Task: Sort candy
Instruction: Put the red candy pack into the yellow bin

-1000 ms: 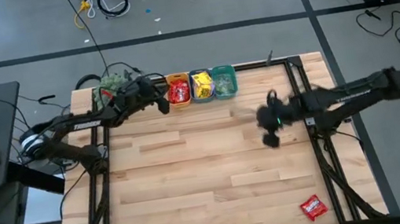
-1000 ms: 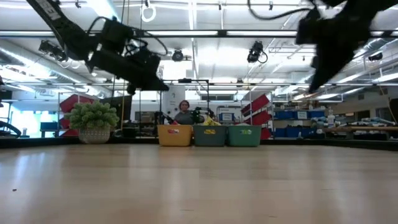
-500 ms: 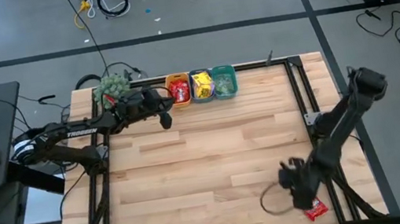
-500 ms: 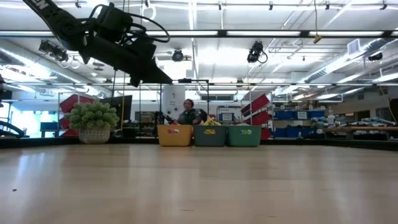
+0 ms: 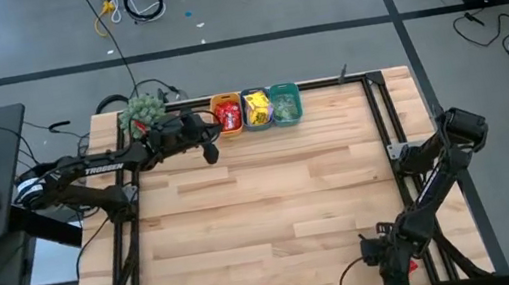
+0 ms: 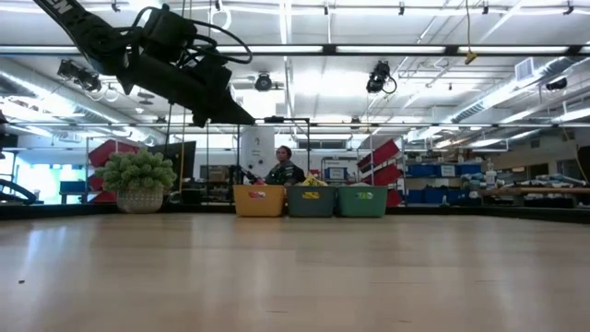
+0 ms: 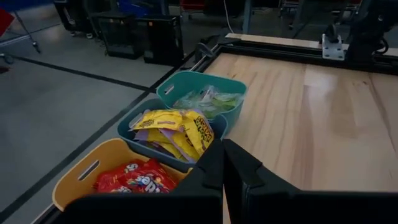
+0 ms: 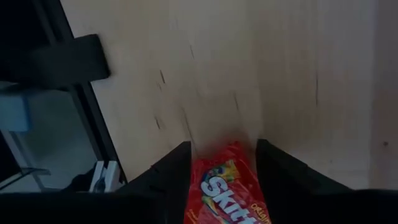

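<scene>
Right end effector over a red candy packet

At the high view's lower right, the right end effector hangs with fingers apart; the red candy packet lies between them on the bench.

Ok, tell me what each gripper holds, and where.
Nothing is held. The right gripper is open around a red candy packet; the left gripper is shut and empty.

Red candy packet flat on table's near-right corner.
</scene>
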Controlling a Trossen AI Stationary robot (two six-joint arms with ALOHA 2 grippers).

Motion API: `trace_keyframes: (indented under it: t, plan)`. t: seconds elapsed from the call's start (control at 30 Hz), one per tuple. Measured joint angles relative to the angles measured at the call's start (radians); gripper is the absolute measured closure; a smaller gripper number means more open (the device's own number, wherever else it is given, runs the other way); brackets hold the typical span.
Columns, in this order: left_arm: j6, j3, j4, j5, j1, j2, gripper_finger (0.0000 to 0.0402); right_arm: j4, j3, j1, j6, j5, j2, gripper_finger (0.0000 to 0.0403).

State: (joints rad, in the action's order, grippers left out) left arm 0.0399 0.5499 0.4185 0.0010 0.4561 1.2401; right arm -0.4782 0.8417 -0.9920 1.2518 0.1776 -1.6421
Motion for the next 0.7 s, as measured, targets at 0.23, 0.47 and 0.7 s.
trace_keyframes:
  t: [0.23,0.47,0.7]
  plan:
    - [0.002,0.0,-0.044,-0.001,0.0,0.0,0.0401,-0.05,-0.001,0.001,-0.077,0.023,0.001,0.0336]
    - [-0.018,0.0,-0.043,-0.001,0.0,0.0,0.0401,-0.071,-0.004,0.055,-0.18,0.068,0.006,0.0399]
    - [-0.021,0.0,-0.02,-0.001,0.0,-0.001,0.0401,-0.155,-0.004,0.221,-0.369,-0.027,0.092,0.0403]
